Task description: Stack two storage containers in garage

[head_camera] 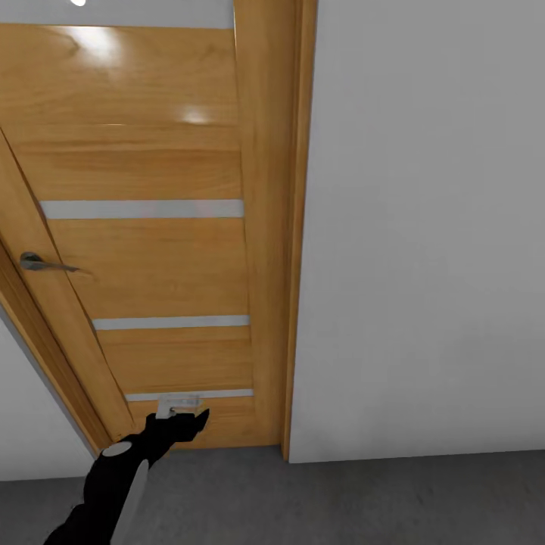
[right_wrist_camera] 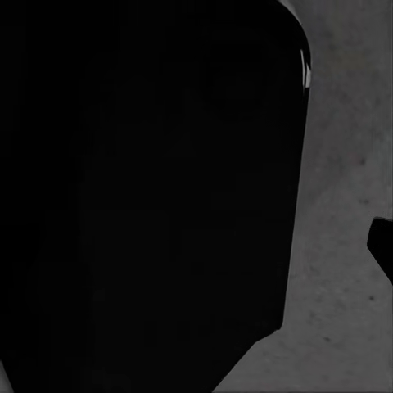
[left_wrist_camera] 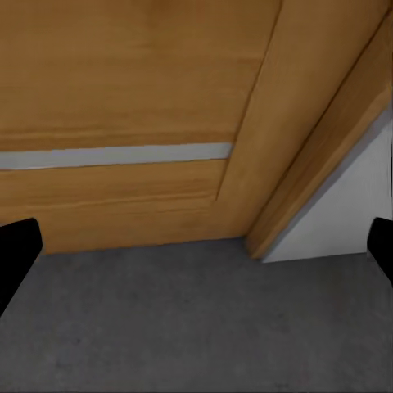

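Note:
The two storage containers are out of view. I face the garage's orange wooden door (head_camera: 144, 257) with frosted horizontal strips, over the dark grey concrete floor (head_camera: 341, 499). My left gripper (head_camera: 182, 412) reaches low toward the bottom of the door, well above the floor. In the left wrist view the left gripper (left_wrist_camera: 196, 262) is open, its black fingertips (left_wrist_camera: 15, 254) wide apart with nothing between them, pointing at the door's lower corner (left_wrist_camera: 237, 221). In the right wrist view a black robot part (right_wrist_camera: 147, 188) blocks most of the picture, beside one fingertip (right_wrist_camera: 381, 246) over grey floor (right_wrist_camera: 344, 164).
A metal lever handle (head_camera: 39, 263) sits at the door's left side. The door frame (head_camera: 294, 227) meets a plain white wall (head_camera: 424, 227) on the right. More white wall (head_camera: 30, 424) shows at lower left.

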Tool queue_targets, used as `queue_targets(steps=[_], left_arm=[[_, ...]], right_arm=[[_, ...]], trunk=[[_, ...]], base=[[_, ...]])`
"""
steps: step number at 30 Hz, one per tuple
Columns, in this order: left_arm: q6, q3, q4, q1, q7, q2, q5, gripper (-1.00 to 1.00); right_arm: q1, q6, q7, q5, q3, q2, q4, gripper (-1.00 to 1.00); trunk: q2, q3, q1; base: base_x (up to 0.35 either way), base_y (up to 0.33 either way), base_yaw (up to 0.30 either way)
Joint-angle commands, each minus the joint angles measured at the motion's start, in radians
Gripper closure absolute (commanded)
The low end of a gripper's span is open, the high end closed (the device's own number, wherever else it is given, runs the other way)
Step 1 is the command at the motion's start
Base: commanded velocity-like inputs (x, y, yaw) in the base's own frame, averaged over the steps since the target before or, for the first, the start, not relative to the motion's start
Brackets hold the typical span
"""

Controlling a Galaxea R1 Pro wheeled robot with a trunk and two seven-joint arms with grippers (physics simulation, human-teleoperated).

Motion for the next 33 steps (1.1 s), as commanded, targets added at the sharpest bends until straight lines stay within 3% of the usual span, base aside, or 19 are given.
queue_targets(steps=[1,2,10,15,20,22,27,33], left_arm=[[0.020,0.001,-0.001,-0.026,-0.003,0.000,0.000,-1.00],[0.048,0.001,-0.001,-0.070,-0.003,0.002,0.000,-1.00],[0.103,0.003,0.006,-0.262,0.004,0.008,-0.010,-1.00],[0.110,0.020,0.035,-0.340,0.022,0.015,-0.014,-1.00],[0.111,0.097,0.091,-0.427,0.043,0.054,-0.015,-1.00],[0.112,0.112,0.106,-0.457,0.046,0.066,-0.015,-1.00],[0.109,0.131,0.152,-0.520,0.060,0.092,-0.017,-1.00],[0.093,0.138,0.299,-0.615,0.121,0.128,-0.014,-1.00]], right_arm=[[0.000,-0.001,0.000,0.000,0.001,0.000,-0.001,-1.00],[0.000,-0.001,0.000,0.000,0.001,-0.001,-0.003,-1.00],[0.000,-0.001,0.000,0.002,0.001,-0.002,-0.005,-1.00],[0.000,-0.001,0.000,0.003,0.000,-0.004,-0.007,-1.00],[0.000,-0.001,0.000,0.003,0.000,-0.005,-0.007,-1.00],[0.000,-0.001,0.000,0.004,0.000,-0.006,-0.007,-1.00],[0.000,-0.001,0.000,0.003,0.000,-0.008,-0.007,-1.00],[0.000,-0.001,0.000,0.003,0.000,-0.009,-0.007,-1.00]], trunk=[[-0.001,-0.001,0.000],[-0.001,-0.001,0.000],[-0.001,-0.001,0.000],[-0.001,-0.001,0.000],[-0.001,-0.001,0.000],[-0.001,-0.001,0.000],[-0.001,-0.001,0.000],[-0.001,-0.001,0.000]], base=[[0.000,0.000,0.000],[0.000,0.000,0.000],[0.000,0.000,0.000],[0.000,0.000,0.000],[0.000,0.000,0.000],[0.000,0.000,0.000],[0.000,0.000,0.000],[0.000,0.000,0.000]])
